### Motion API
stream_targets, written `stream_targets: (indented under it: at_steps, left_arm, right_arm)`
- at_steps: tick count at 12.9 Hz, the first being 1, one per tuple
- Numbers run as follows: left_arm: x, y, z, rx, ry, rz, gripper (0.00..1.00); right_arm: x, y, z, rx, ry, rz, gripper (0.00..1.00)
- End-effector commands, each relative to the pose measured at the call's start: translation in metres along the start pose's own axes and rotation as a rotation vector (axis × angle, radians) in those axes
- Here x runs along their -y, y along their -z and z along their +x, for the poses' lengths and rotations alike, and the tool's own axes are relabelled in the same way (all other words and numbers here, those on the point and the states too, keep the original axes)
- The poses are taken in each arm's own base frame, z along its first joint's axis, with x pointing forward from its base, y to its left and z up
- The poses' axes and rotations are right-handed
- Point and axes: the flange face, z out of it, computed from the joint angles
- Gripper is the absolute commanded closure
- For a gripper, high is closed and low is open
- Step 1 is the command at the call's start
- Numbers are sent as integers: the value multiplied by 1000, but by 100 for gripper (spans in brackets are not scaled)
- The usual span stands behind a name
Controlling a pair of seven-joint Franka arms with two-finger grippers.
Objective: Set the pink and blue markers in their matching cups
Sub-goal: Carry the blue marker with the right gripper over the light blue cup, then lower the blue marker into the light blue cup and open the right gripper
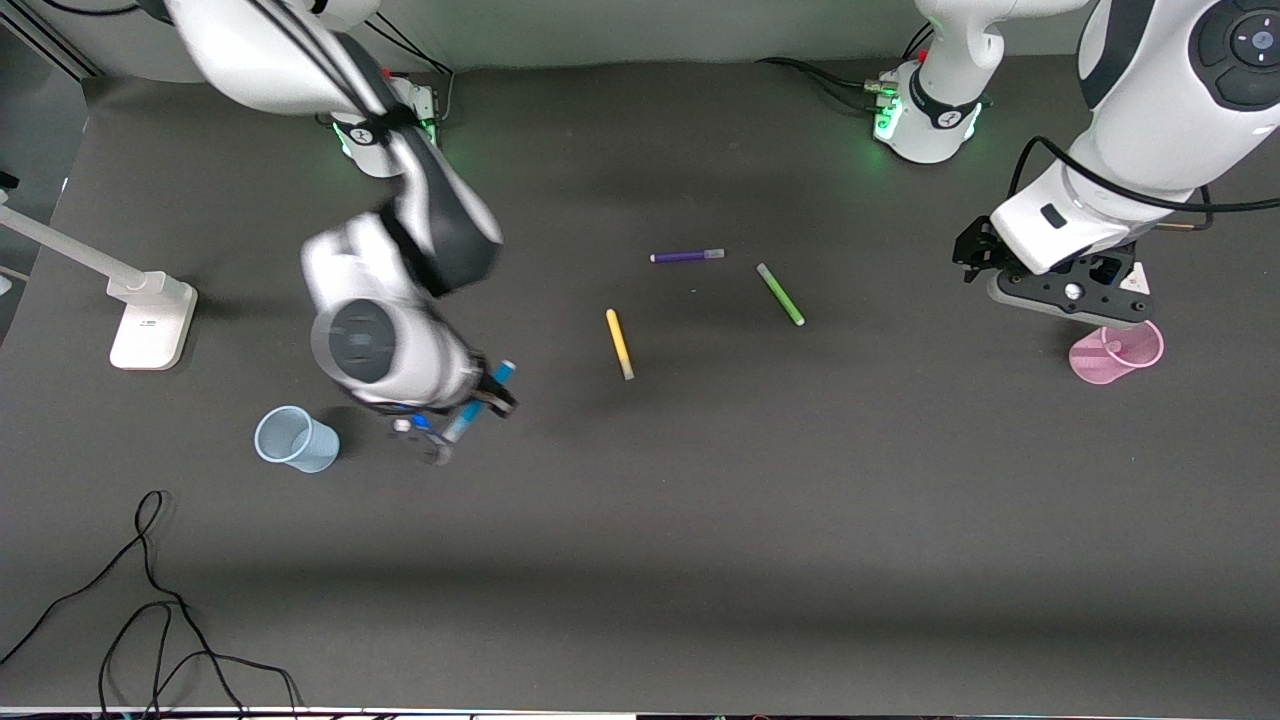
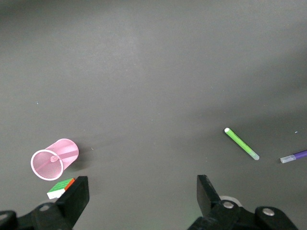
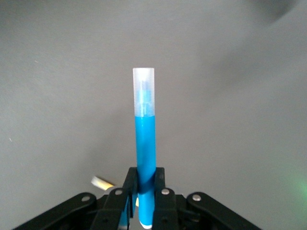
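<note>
One blue marker (image 3: pixel 145 143) sits clamped in the right end effector (image 3: pixel 144 184).

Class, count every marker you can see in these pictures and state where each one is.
4. The blue marker is in the right gripper, beside the blue cup. The purple marker, green marker and yellow marker lie mid-table. The pink cup may hide a pink one.

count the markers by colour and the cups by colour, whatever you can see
blue marker: 1, held in the right gripper
yellow marker: 1
green marker: 1
purple marker: 1
pink marker: 0 in view
blue cup: 1
pink cup: 1
total: 4 markers, 2 cups, 6 things
</note>
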Motion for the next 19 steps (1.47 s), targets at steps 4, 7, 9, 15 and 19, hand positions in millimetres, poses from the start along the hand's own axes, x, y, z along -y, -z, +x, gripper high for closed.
stream_targets:
  at_steps: [4,7,9,15,19]
  left_arm:
    - [16,8,-3,-12,39,14,0]
    - [27,2,-1,-2,47,7,0]
    - [27,1,0,3,47,6,0]
    - [33,-1,-1,7,67,-16,0]
    - [83,5,-19,14,175,-117,0]
  right_arm:
    - [-130,65,109,240,192,27,89]
    - [-187,51,168,372,265,36,89]
    - [-215,32,199,447,305,61,89]
    - [-252,-51,267,573,377,144,89]
    - [-255,-92,288,610,392,174,89]
